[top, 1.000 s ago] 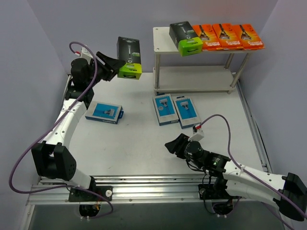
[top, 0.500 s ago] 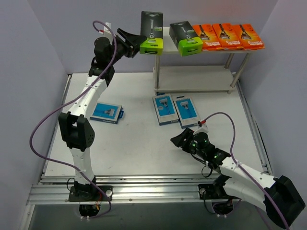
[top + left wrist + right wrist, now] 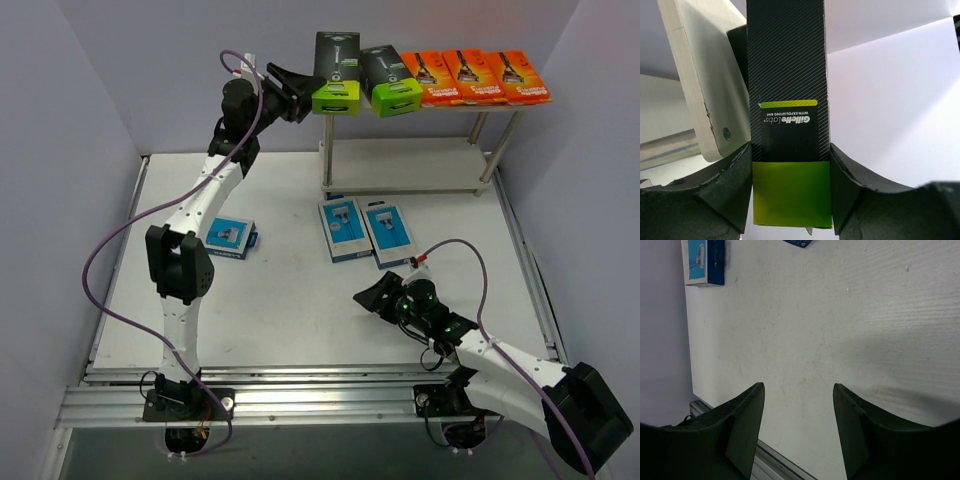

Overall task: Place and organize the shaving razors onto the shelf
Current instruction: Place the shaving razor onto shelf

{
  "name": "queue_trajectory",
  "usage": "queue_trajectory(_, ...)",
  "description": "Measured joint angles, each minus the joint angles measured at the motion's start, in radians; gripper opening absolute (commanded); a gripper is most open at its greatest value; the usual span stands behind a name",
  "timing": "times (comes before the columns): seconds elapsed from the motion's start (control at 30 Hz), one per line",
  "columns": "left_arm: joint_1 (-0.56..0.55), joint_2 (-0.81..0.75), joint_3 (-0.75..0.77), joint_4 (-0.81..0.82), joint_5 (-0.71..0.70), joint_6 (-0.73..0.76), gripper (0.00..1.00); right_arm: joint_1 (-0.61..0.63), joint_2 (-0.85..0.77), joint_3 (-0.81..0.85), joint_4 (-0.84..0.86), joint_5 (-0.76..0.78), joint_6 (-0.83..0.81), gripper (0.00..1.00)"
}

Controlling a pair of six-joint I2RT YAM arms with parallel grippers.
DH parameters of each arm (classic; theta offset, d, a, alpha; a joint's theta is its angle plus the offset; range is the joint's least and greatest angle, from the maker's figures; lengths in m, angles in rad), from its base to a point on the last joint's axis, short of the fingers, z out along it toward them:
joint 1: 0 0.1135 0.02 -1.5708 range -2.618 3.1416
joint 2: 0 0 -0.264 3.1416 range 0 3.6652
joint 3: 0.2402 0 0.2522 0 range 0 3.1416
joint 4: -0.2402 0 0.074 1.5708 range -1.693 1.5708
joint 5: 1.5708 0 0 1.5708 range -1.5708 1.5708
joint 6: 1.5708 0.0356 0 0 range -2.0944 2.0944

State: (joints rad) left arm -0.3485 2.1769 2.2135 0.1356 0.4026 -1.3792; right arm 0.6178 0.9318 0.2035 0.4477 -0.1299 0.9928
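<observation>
**A:** While the black razor pack (image 3: 337,72) is held flat at the left end of the shelf (image 3: 420,162), where exactly is it?

**B:** Level with the top board, clamped at its lime end by the left gripper (image 3: 303,97). Whether it touches the board, I cannot tell.

**A:** What could go wrong?

**B:** Released while overhanging that left edge, it would likely tip off. Pushed further along, it may shove the second black pack (image 3: 390,80) just beside it.

**A:** What does the shelf hold?

**B:** That second black pack and three orange packs (image 3: 473,75), in a row on the top board. Two blue packs (image 3: 342,227) lie just in front of the shelf, and a third blue pack (image 3: 228,236) lies further left.

**A:** The other arm?

**B:** The right gripper (image 3: 368,300) hovers well in front of the shelf, jaws apart, gripping nothing.
</observation>
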Motion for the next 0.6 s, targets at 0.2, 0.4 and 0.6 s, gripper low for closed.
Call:
queue_trajectory(0.2, -0.002, -0.001, -0.013, 0.005, -0.062, 0.002, 0.33, -0.023, 0.026, -0.003, 0.034, -0.02, -0.001, 0.53)
queue_trajectory(0.4, -0.004, -0.002, -0.04, -0.007, -0.113, 0.008, 0.33, -0.044, 0.072, -0.016, 0.066, -0.044, -0.005, 0.54)
queue_trajectory(0.6, -0.013, 0.01, 0.011, -0.051, -0.116, 0.012, 0.33, -0.059, 0.082, -0.026, 0.088, -0.062, -0.007, 0.54)
